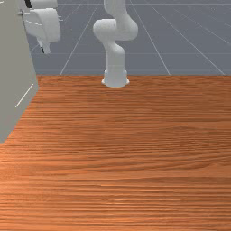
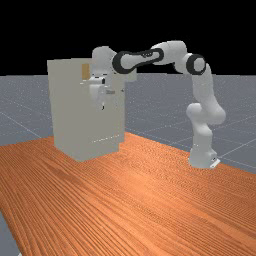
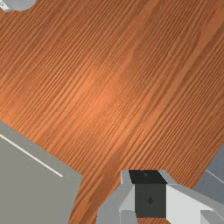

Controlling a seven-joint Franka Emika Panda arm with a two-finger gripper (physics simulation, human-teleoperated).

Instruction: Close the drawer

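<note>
Beside the upper part of the grey cabinet [image 1: 16,67], my gripper [image 1: 43,48] hangs high above the table at the front view's left. In the far view the gripper [image 2: 103,106] points down in front of the tall cabinet [image 2: 70,115], covering part of it. A pale block [image 2: 131,76] juts from the cabinet's top toward the far view's right; whether it is the drawer, I cannot tell. A small grey bar [image 2: 110,92] shows beside the hand. In the wrist view, a grey panel [image 3: 35,192] with a pale line lies below and beside the gripper [image 3: 148,176].
The wooden table [image 1: 135,144] spreads out below the hand. My arm's base [image 2: 201,156] stands on it at the far view's right. A small brown patch [image 2: 85,71] shows high on the cabinet, close to the arm's wrist. The cabinet's lower edge rests at table level.
</note>
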